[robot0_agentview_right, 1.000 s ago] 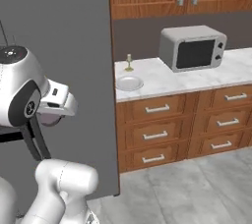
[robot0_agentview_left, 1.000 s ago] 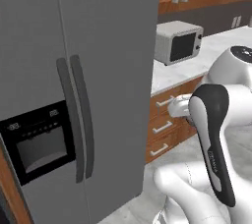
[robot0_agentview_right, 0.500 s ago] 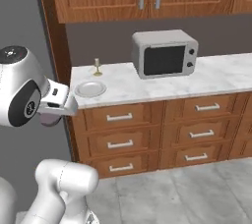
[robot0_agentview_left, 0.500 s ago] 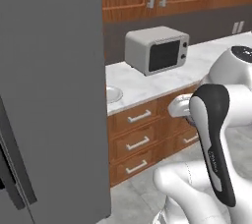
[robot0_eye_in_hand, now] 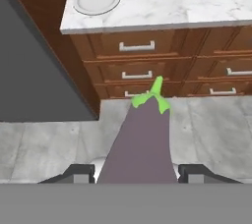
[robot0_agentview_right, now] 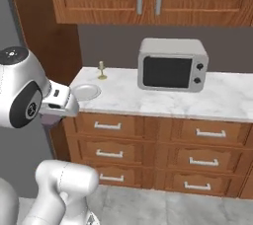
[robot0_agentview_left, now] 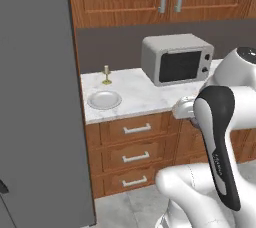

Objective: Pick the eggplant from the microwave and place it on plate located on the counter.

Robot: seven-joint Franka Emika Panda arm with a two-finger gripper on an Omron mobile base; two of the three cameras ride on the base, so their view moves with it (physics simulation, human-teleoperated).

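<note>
The grey refrigerator [robot0_agentview_left: 40, 97] stood left of the plate [robot0_agentview_left: 104, 100], a tall wooden panel between it and the end of the surface [robot0_agentview_left: 145, 97]. The plate lay near the front left corner of that surface, a small brass candlestick [robot0_agentview_left: 106, 75] behind it and bare marble to its right as far as the silver microwave [robot0_agentview_left: 176, 59]. In the hand view, the pincer [robot0_eye_in_hand: 135, 171] gripped the eggplant [robot0_eye_in_hand: 140, 144], stem pointing toward the drawers [robot0_eye_in_hand: 147, 61] below the plate.

On the surface [robot0_agentview_left: 135, 94], the plate [robot0_agentview_left: 104, 100] lies at 9 o'clock of a small microwave [robot0_agentview_left: 177, 58]; a candlestick [robot0_agentview_left: 106, 75] stands behind it. Fridge [robot0_agentview_left: 35, 97] further left.
</note>
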